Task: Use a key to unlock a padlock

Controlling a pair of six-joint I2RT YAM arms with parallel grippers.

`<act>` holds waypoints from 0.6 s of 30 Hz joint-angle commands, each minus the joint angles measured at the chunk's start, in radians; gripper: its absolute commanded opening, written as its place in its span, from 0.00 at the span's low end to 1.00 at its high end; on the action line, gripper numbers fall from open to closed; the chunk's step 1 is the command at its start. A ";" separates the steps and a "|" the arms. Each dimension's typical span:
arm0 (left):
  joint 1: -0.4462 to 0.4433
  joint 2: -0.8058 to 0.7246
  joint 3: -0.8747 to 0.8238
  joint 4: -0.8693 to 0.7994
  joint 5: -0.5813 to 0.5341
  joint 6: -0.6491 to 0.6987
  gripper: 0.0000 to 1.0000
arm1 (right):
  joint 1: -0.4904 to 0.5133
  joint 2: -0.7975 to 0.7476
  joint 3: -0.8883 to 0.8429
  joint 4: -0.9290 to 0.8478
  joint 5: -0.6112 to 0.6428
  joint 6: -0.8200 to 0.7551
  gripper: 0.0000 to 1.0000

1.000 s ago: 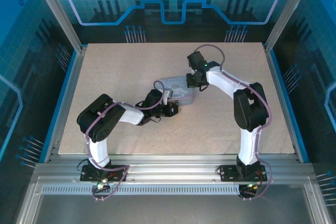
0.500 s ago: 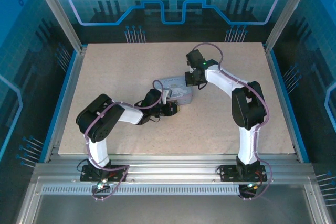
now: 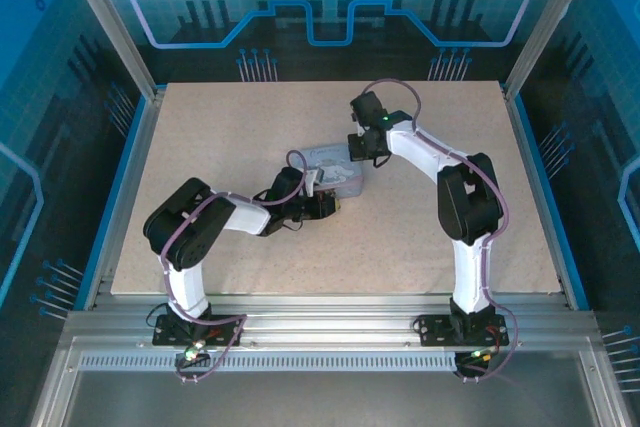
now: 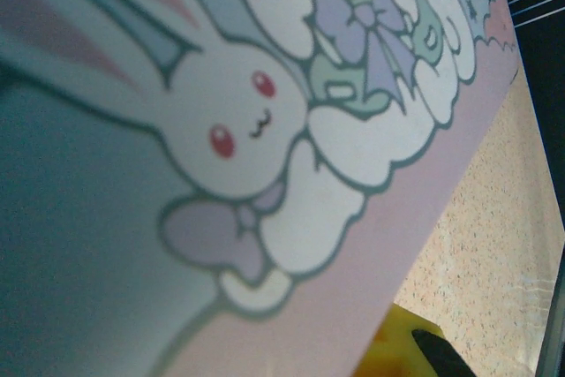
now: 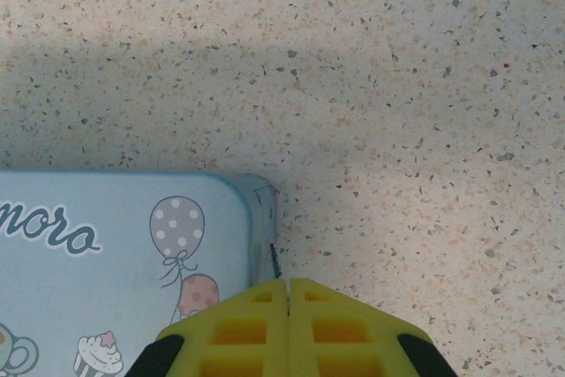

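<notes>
Right end effector (image 5: 289,293), jaws together, tips just behind the key (image 5: 274,260), apparently, beside the tin (image 5: 97,280).

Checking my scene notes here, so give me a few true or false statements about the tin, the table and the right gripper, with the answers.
1. The right gripper is spread wide open. False: its yellow fingers are pressed together.
2. The tin carries a white bunny with red eyes. True.
3. The tin is bright red. False: it is pale blue.
4. The table is speckled beige. True.
</notes>
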 commanded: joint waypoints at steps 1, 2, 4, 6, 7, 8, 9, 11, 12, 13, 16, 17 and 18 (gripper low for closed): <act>0.010 -0.027 0.008 -0.045 0.032 -0.026 0.03 | 0.003 -0.046 -0.033 -0.003 -0.020 0.002 0.00; 0.010 -0.031 0.014 -0.059 0.032 -0.030 0.03 | -0.002 -0.059 -0.046 0.001 -0.018 0.001 0.00; 0.011 -0.040 0.022 -0.076 0.031 -0.028 0.03 | -0.009 -0.079 -0.067 0.005 -0.017 0.002 0.00; 0.012 -0.046 0.028 -0.088 0.028 -0.028 0.03 | -0.018 -0.098 -0.087 0.008 -0.017 0.004 0.00; 0.014 -0.048 0.033 -0.098 0.028 -0.028 0.03 | -0.021 -0.110 -0.102 0.011 -0.015 0.004 0.00; 0.014 -0.050 0.038 -0.111 0.028 -0.029 0.03 | -0.024 -0.122 -0.116 0.016 -0.015 0.005 0.00; 0.016 -0.050 0.047 -0.125 0.031 -0.029 0.02 | -0.027 -0.138 -0.134 0.023 -0.016 0.009 0.00; 0.016 -0.052 0.059 -0.148 0.036 -0.030 0.02 | -0.031 -0.170 -0.168 0.035 -0.019 0.014 0.00; 0.016 -0.053 0.066 -0.155 0.039 -0.031 0.02 | -0.036 -0.190 -0.190 0.042 -0.020 0.015 0.00; 0.016 -0.055 0.067 -0.160 0.041 -0.034 0.01 | -0.041 -0.211 -0.212 0.048 -0.020 0.019 0.00; 0.018 -0.059 0.077 -0.172 0.048 -0.053 0.01 | -0.051 -0.277 -0.270 0.063 -0.033 0.034 0.00; 0.019 -0.061 0.080 -0.180 0.051 -0.063 0.01 | -0.054 -0.297 -0.290 0.068 -0.040 0.037 0.00; 0.019 -0.061 0.086 -0.188 0.058 -0.072 0.01 | -0.057 -0.323 -0.312 0.073 -0.047 0.043 0.00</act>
